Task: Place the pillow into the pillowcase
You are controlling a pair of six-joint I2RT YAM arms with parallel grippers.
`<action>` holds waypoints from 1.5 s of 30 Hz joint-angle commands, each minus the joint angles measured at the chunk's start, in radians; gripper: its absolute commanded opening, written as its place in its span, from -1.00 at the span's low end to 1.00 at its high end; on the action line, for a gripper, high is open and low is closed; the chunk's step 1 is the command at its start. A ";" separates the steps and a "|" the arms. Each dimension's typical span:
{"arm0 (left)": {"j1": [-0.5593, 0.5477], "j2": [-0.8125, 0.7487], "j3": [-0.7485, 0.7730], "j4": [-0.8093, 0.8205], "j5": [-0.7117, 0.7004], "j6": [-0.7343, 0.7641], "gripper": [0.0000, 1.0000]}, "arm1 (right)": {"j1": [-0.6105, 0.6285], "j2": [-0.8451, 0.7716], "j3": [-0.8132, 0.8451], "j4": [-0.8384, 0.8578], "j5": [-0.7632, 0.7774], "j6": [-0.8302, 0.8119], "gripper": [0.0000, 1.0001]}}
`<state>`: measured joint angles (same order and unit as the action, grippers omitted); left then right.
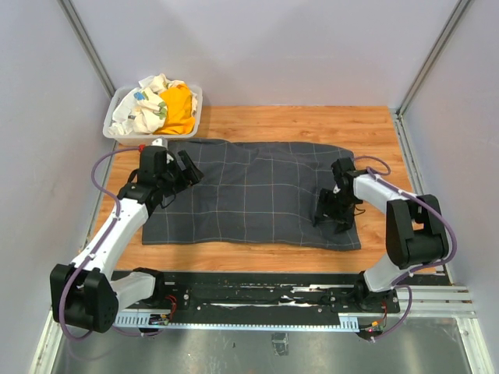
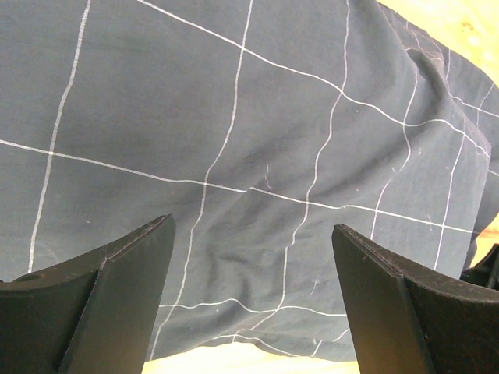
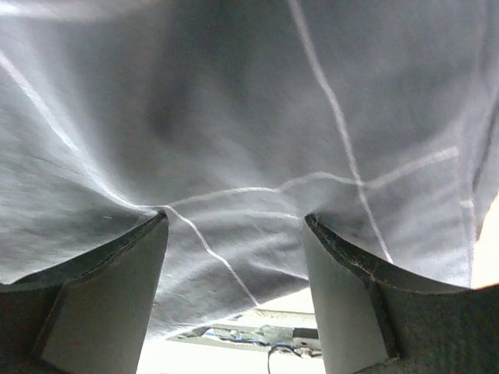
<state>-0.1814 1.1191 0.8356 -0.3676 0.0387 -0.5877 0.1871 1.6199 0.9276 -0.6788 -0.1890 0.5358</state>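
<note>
**A:** Is the pillow anywhere to be seen?

**B:** No. Whether it lies inside the pillowcase (image 1: 257,195) cannot be told, because the cloth covers whatever is under it.

**A:** And the right tool (image 1: 330,216)?

**B:** From above it is dark against dark cloth at the right of the frame, and it is down on the cloth. Its wrist view is blurred across the top, and the cloth runs off the left, top and right edges.

**A:** The left wrist view?

**B:** Both fingers (image 2: 117,296) are cut by the bottom edge. The cloth leaves the frame at left and top.

**A:** The basket (image 1: 117,131)?

**B:** The prints on the white patterned cloth (image 1: 140,109) are too small to read. The yellow cloth (image 1: 179,109) hides what lies beneath.
</note>
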 commanded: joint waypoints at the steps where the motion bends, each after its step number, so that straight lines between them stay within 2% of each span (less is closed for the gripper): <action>1: 0.020 0.002 -0.020 0.036 0.011 -0.002 0.73 | 0.012 -0.075 -0.076 -0.116 0.100 0.081 0.44; 4: 0.029 0.000 -0.027 0.039 0.020 0.001 0.74 | 0.001 -0.135 -0.073 -0.157 0.142 0.097 0.45; 7: 0.034 -0.002 -0.026 0.037 0.027 0.005 0.74 | 0.001 -0.179 0.005 -0.211 0.188 0.067 0.44; 14: 0.034 0.038 -0.011 0.091 0.071 -0.021 0.74 | 0.001 -0.149 0.356 -0.267 0.198 -0.022 0.38; 24: 0.035 0.186 0.048 0.226 0.096 -0.033 0.72 | 0.006 0.162 0.742 -0.134 0.155 -0.070 0.25; 36: 0.034 0.373 0.104 0.440 0.136 -0.074 0.71 | 0.024 0.475 0.896 0.148 0.104 -0.034 0.26; 39: 0.034 0.436 0.139 0.451 0.147 -0.077 0.71 | 0.029 0.561 0.978 0.163 0.080 -0.019 0.26; 45: 0.035 0.544 0.173 0.450 0.174 -0.105 0.71 | 0.032 0.749 1.160 0.083 0.062 0.009 0.25</action>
<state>-0.1528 1.6176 0.9871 0.0502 0.1867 -0.6720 0.2058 2.2910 2.0003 -0.5560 -0.1112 0.5167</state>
